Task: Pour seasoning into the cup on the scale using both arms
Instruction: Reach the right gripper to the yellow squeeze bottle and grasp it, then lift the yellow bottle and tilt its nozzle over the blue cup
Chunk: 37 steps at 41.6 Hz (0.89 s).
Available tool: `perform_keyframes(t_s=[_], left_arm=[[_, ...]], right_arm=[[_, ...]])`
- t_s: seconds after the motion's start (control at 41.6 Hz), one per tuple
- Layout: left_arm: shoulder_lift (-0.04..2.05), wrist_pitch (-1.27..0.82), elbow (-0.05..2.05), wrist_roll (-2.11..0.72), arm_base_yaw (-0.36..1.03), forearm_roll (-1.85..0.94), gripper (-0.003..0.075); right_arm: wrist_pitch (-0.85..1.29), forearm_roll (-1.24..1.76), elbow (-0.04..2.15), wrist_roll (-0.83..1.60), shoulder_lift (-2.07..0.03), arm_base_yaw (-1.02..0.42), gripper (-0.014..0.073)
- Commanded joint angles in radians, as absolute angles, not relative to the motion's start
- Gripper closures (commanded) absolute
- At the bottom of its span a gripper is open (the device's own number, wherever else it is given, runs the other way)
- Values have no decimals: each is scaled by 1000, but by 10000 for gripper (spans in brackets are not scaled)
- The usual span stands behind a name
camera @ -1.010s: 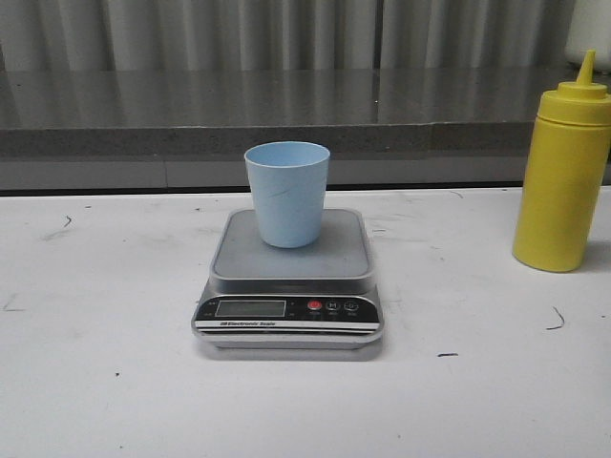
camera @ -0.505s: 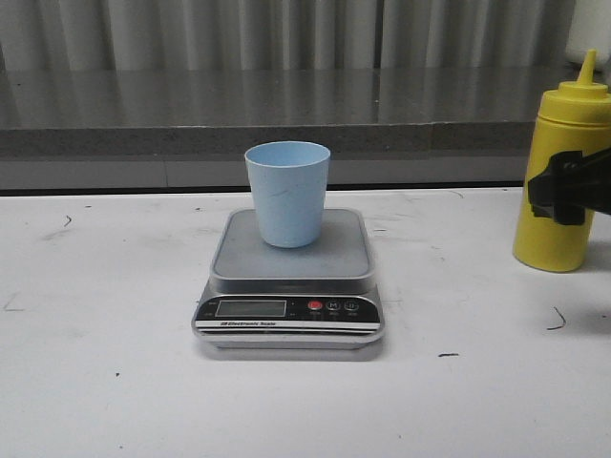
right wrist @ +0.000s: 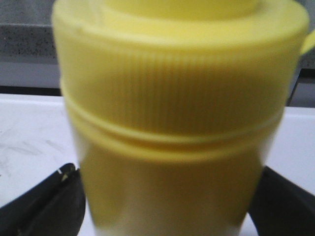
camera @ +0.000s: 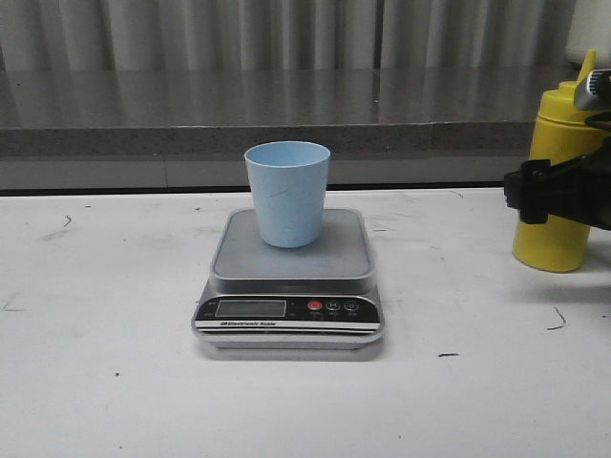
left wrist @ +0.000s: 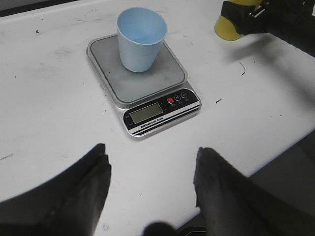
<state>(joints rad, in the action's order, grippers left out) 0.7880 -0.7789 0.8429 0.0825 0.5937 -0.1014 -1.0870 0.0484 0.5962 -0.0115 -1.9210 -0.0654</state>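
Nearest the robot, the left gripper [left wrist: 150, 189] hangs over the near part of the white table [camera: 105, 382], its two dark fingers [left wrist: 83, 191] partly open with nothing between them and bare tabletop showing in the gap. It does not appear in the front view.

Beyond it, toward the middle of the table, sits the scale [camera: 289, 281], its black front panel turned to the robot. The LCD display [camera: 250, 308] lies left of the red button [camera: 314, 306], and two dark buttons [camera: 342, 306] follow to the right. No reading can be made out on the display. The cup [camera: 286, 194] stands upright on the steel platform, toward its far side, mouth open upward; from the left wrist view its inside looks empty.

Well apart to the right, at the edge of the front view, the seasoning bottle [camera: 560, 172] stands upright on the table, its cone tip just short of the top of the frame. The right gripper [camera: 563, 191] crosses in front of the bottle at mid-height. In the right wrist view the ribbed yellow cap and shoulder fill the frame, blurred, with a black finger [right wrist: 49, 206] on either side of the body; the fingers bracket the bottle closely, though whether they press on it cannot be told.

Behind everything runs a grey ledge [camera: 239, 134] below a corrugated wall [camera: 239, 33].
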Motion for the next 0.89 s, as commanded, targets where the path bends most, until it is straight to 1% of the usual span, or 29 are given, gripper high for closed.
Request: perform_keyframes(t_s=[0.0,0.241,0.289,0.409,0.481,0.553,0.601,0.698,0.746,0.866], left_arm=[[785,-709,869,84,596,-115,335],[785,-709,869,84,596,-115,335],[785,-709,869,84,596,-115,335],[785,-709,869,84,596,-115,335],[785,-709,869,84,596,-115,335],[785,-709,869,84,596,-115,335],[785,-709,869,84,596,-115,335],[785,-709,869,84,596,-115,335],[785,-709,869,84,596,-115,335],[785,-709,869,84,596,-115,335]], right_arm=[[-1177,91,652,-7,-1911,-64,-60],[-1162,115,703,-7,-1936,-64,-50],[-1154,113,708,-7,-1936,-64,-17],[-1155,102,706,-7,-1936,-64,162],[-1155,78,706,-7,-1932,-64,239],[-1152,38,703,-7,-1911,-64,275],[-1135,0,702,-6,-1885,-64,277],[-1047,-91,704,0,-1807,-64,280],[-970,-128,709,14,-1757,-64,287],[-695,-185,746,147,-1623,-70,287]])
